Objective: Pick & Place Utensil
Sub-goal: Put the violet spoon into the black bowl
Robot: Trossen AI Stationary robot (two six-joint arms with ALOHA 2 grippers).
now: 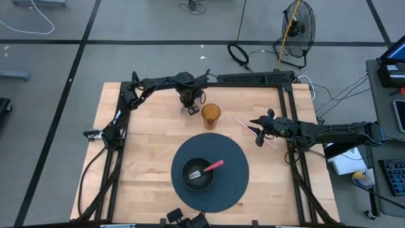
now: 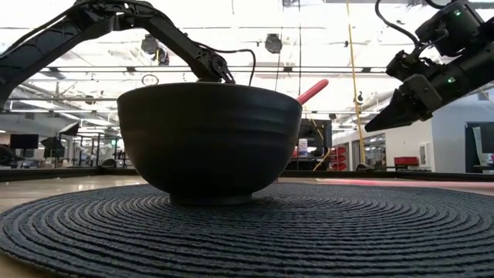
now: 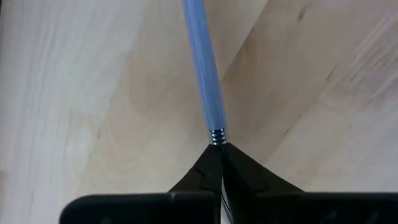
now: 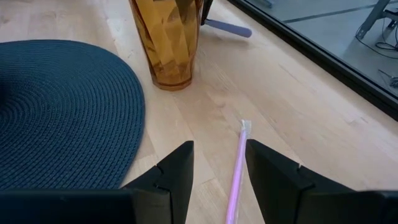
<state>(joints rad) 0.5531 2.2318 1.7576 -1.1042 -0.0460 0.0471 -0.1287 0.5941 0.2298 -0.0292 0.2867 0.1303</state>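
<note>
The left hand (image 3: 219,152) pinches the metal end of a blue-handled utensil (image 3: 202,68) lying on the surface (image 3: 74,93) – the handle points straight away from it.

**A robotics lab in a large open hall**

A wooden counter (image 1: 145,158) is sitting on a grey concrete floor (image 1: 126,25) crossed by dark taped lines. Cables (image 1: 240,54) are trailing across that floor beyond the counter's far edge, beside a standing fan (image 1: 297,25). Off the counter's right edge, a keyboard (image 1: 393,177) is lying on a desk. The low view is showing high ceilings with hanging lights (image 2: 274,42).
</note>
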